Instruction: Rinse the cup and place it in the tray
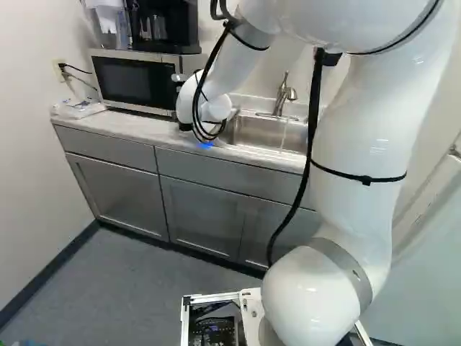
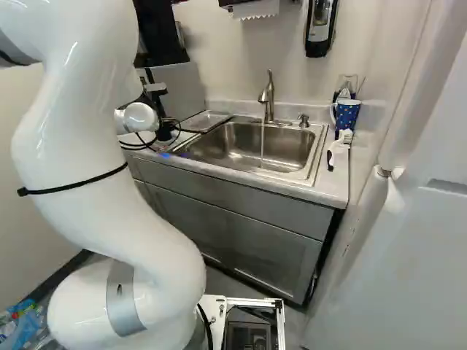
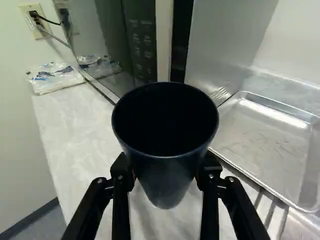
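Evidently, the tool point(image 3: 166, 167) grips the dark cup point(image 3: 166, 187) upright over the bench point(image 3: 80, 125), beside the tray point(image 3: 270, 147). Rinsing seems the step in hand; next, the cup likely needs carrying across to the running water point(image 2: 263, 143).

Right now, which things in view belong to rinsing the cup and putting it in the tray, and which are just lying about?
For the job:
cup, held in the gripper
faucet, water running
sink
tray, beside the sink

Just about:
microwave
plastic packet
coffee maker
blue mug
brush
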Motion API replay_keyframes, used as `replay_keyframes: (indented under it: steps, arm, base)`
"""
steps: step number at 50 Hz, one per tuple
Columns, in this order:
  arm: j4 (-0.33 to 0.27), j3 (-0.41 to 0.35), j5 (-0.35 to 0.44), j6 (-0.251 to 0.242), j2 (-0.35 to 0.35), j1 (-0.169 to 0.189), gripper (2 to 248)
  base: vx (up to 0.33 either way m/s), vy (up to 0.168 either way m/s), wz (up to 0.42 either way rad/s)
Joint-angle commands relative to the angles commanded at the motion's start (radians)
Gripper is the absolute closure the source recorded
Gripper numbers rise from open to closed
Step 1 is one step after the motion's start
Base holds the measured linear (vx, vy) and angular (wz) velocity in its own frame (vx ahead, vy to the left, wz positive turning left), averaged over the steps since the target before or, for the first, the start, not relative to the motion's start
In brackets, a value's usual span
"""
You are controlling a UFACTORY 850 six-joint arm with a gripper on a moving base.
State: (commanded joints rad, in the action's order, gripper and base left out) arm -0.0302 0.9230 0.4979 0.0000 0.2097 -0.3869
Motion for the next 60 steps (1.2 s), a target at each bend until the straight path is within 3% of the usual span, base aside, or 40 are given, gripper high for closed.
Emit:
replay_keyframes:
  steps: [35,60]
  arm:
    - [0.000,0.016,0.000,0.000,-0.055,0.103,125]
    - [0.000,0.051,0.000,0.000,-0.040,0.178,125]
  base:
    - [0.000,0.000,0.000]
    - [0.000,0.000,0.000]
